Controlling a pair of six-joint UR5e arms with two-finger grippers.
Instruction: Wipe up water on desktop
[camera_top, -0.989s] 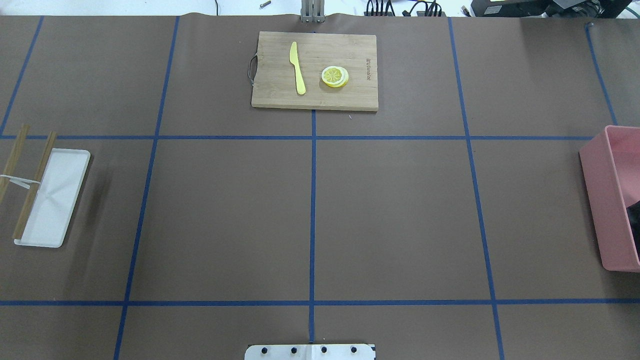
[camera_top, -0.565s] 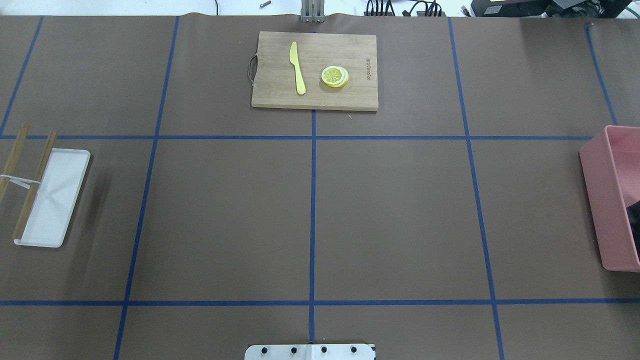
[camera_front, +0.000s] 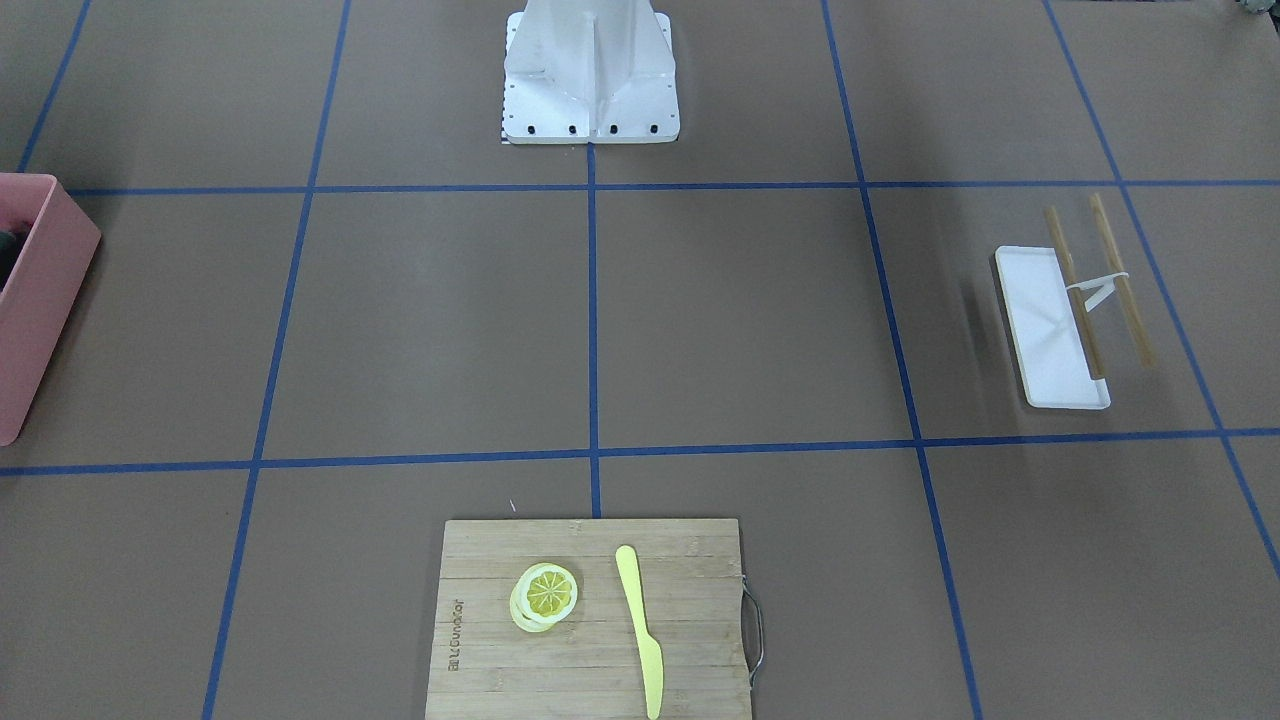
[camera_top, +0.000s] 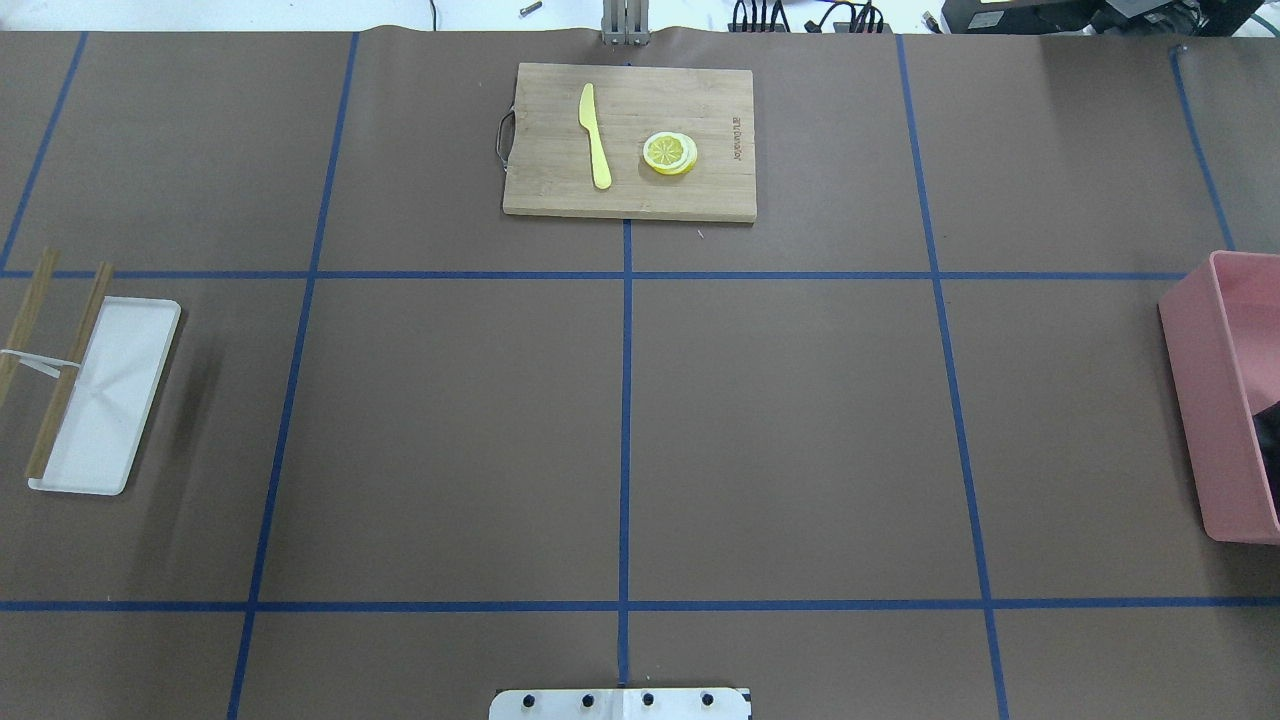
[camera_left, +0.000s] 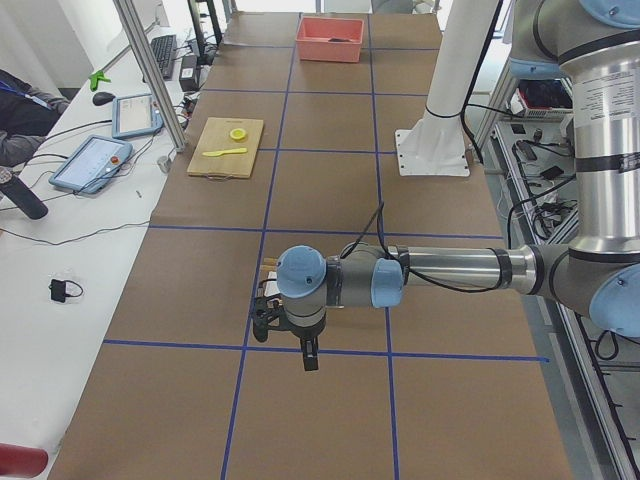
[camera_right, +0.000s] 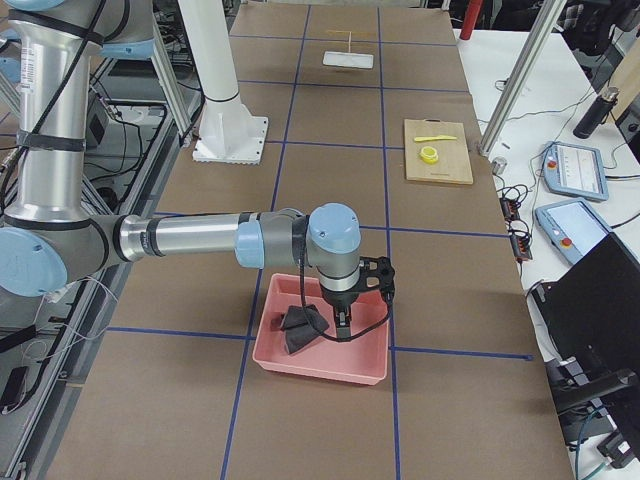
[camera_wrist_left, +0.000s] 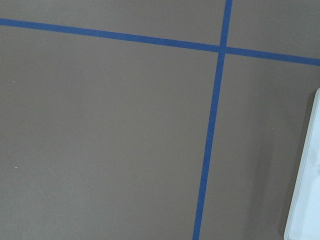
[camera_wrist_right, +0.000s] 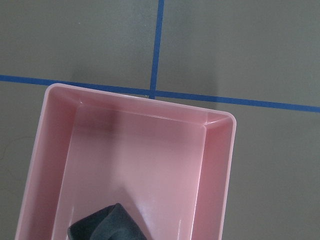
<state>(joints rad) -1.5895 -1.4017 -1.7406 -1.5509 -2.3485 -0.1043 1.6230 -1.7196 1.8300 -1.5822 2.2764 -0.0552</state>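
Note:
The desktop (camera_top: 450, 430) is a matte brown surface crossed by blue tape lines; I can make out no water on it in any view. My left gripper (camera_left: 305, 352) shows only in the exterior left view, hanging low over the desktop beside a white tray (camera_top: 105, 400); I cannot tell whether it is open or shut. My right gripper (camera_right: 343, 325) shows only in the exterior right view, hovering over a pink bin (camera_right: 320, 365) that holds a dark cloth (camera_right: 298, 322); its state cannot be told either. The cloth (camera_wrist_right: 107, 225) lies at the bin's near end in the right wrist view.
A bamboo cutting board (camera_top: 550, 185) with a yellow knife (camera_top: 595, 135) and lemon slices (camera_top: 670, 153) sits at the far middle. Two wooden sticks (camera_top: 65, 370) run along one side of the tray. The robot's base plate (camera_top: 620, 703) is at the near edge. A person's sleeve (camera_left: 20, 110) shows beside the table.

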